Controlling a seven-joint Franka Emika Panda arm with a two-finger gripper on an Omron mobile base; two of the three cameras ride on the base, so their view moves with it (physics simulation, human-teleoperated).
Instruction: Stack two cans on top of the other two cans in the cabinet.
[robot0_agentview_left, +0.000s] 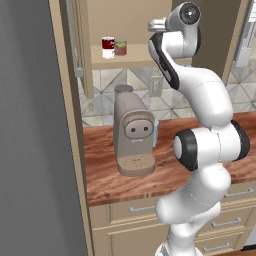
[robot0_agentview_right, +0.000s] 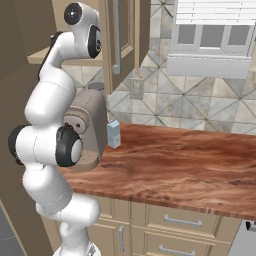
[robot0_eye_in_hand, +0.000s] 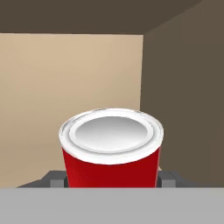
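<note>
The end effector (robot0_eye_in_hand: 112, 177) is gripping the red can (robot0_eye_in_hand: 111, 151) by its lower sides, inside the cabinet (robot0_agentview_left: 131, 62); the can is looking rigid, light, smooth-walled and slippery; two cans (robot0_agentview_left: 114, 47) are standing far left on the shelf.

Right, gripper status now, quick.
Gripper: closed on the bright red can, one finger tip on each side of it, inside the cabinet.

Glossy white rounded arm (robot0_agentview_left: 207, 100), dark joints
</note>
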